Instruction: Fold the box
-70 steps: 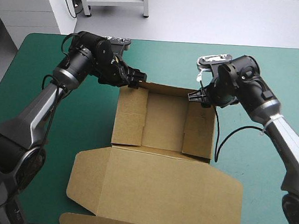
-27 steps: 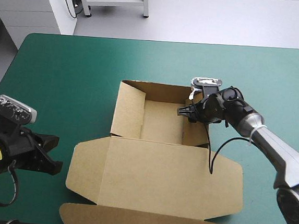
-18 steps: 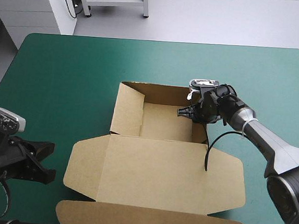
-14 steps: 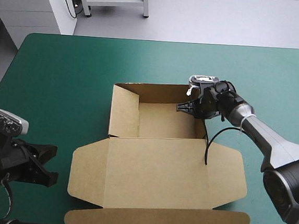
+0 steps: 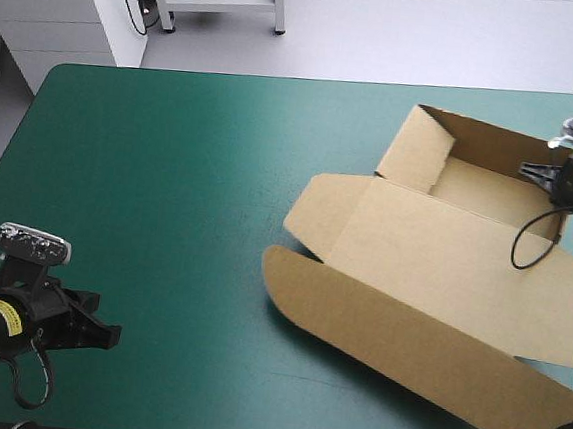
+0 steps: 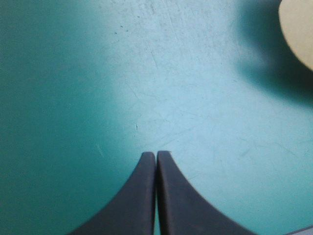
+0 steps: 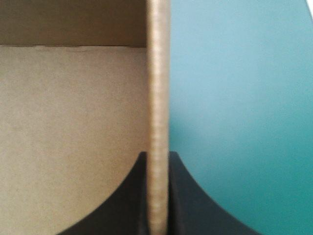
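**Brown box open at the table's right, clamped by the right gripper**

Across most of the high view, a table under a teal-green cover. On its right half, set at a slant, the box: an open tray with raised walls toward the far right corner, and a broad lid lying flat toward the near edge. At the lid's end, a long rounded flap, throwing a shadow on the cover at its left tip.

At the tray's right wall, close to the table's right edge, the right gripper, black fingers pinched all but together on that wall. In the right wrist view, the wall's brown edge standing upright between the two fingers, tray floor to one side of it, teal-green cover to the other.

Near the table's near left corner, well apart from the box, the left gripper, well above the cover. In the left wrist view, fingers pressed together into one pointed arch, nothing held between them. Ahead and off to one side, just a rounded corner of the flap above its dark shadow.
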You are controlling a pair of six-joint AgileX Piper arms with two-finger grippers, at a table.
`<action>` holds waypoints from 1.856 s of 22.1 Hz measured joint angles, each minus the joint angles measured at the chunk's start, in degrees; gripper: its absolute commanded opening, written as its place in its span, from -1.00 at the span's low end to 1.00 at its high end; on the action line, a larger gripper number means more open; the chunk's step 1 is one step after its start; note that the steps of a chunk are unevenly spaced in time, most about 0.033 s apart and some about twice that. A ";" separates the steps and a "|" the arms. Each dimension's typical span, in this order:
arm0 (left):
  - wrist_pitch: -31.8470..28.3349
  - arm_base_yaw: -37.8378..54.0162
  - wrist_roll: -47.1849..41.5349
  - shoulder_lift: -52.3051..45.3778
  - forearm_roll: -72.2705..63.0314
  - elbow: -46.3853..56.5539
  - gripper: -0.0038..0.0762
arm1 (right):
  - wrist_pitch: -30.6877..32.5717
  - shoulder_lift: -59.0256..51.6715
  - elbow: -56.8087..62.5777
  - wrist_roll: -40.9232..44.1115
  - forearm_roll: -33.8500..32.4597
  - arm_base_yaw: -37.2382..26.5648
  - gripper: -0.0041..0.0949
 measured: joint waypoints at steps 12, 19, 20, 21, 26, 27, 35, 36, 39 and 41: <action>-1.15 0.00 -0.20 0.00 0.45 0.05 -0.92 | -7.18 3.72 -0.24 0.58 3.15 -19.81 -0.95; -1.15 0.00 -0.20 0.00 0.38 0.05 -0.92 | -7.02 7.41 -0.24 -0.51 6.93 -19.81 -0.70; -1.15 0.00 -0.20 0.00 0.38 0.05 -0.92 | -6.53 7.47 -0.24 -0.86 6.93 -19.81 -0.56; -1.15 0.00 -0.20 0.00 0.38 0.05 -0.92 | -6.03 7.47 -0.24 -1.02 6.93 -19.81 -0.42; -1.15 0.00 -0.20 0.00 0.27 0.05 -0.92 | -0.95 7.47 -1.24 -4.24 5.89 -19.81 0.04; -1.09 0.00 -0.20 0.00 0.25 0.05 -0.92 | 1.59 7.47 -2.90 -4.79 5.89 -19.81 0.04; 0.26 0.00 -0.14 0.00 0.66 0.05 -0.92 | 10.10 1.64 -13.11 -11.80 10.45 -19.81 0.04; 0.34 0.00 0.01 0.00 1.55 0.05 -0.92 | 10.38 -0.83 -13.16 -12.32 12.56 -19.81 0.03; 0.79 0.00 1.22 0.00 5.55 0.05 -0.92 | 10.57 -6.16 -13.17 -12.77 18.74 -19.81 -0.30; 0.38 0.00 1.51 -0.29 7.65 0.05 -0.92 | 10.64 -11.74 -12.67 -13.03 22.83 -19.81 -0.60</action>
